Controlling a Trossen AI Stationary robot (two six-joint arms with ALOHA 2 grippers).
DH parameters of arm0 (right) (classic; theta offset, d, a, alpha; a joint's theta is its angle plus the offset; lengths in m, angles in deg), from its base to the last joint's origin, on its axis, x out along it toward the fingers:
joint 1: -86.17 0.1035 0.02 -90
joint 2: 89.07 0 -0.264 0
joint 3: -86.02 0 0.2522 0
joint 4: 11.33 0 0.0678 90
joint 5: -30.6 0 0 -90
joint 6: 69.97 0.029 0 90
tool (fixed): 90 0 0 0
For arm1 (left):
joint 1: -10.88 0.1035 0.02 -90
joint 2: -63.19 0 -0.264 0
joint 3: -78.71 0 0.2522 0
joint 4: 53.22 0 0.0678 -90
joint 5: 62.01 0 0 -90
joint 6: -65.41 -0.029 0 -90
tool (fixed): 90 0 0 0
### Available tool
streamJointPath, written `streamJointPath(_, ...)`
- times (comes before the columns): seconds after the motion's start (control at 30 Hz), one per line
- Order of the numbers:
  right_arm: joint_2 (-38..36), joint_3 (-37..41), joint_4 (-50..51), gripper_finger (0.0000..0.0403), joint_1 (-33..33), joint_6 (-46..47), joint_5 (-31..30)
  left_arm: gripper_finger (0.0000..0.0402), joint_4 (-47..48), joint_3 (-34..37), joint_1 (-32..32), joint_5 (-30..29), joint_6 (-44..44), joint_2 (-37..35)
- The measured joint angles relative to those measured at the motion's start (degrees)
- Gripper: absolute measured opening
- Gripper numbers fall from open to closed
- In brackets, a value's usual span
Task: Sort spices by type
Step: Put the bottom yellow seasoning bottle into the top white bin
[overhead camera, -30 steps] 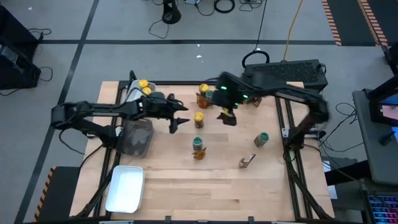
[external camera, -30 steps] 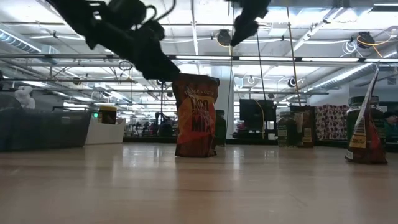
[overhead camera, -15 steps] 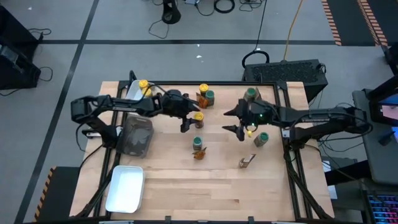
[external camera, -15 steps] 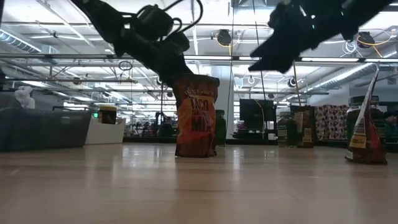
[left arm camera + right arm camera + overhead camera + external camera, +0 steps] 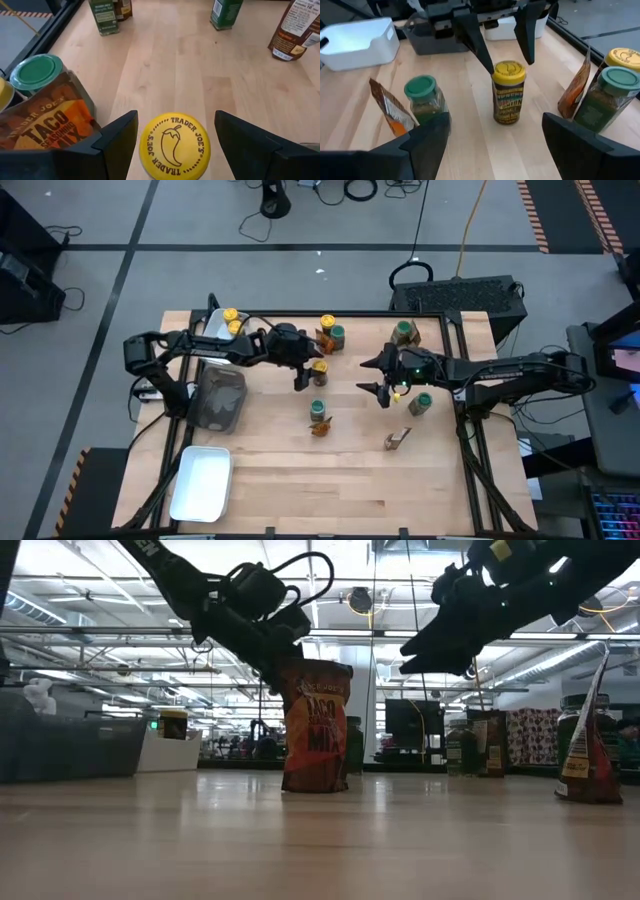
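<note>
While spread wide apart, left end effector [image 5: 303, 373] poised directly over a yellow-lidded jar [image 5: 174, 145], one finger on each side, not touching. Beside that jar, a taco mix packet [image 5: 42, 126] and a green-lidded jar [image 5: 35, 73]. Right end effector [image 5: 379, 383] likewise gaping, hovering mid-counter [image 5: 270, 470], facing the same jar. Elsewhere, dark grey tray [image 5: 219, 398] and white tray [image 5: 203, 481].
</note>
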Motion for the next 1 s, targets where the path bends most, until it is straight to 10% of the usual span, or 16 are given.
streamJointPath(1.0, 0.0, 0.0, 0.3, 0.0299, 0.0, -0.1, 0.3, 0.0267, -3.0, 0.1, 1.1, -0.1, -0.1, 1.9)
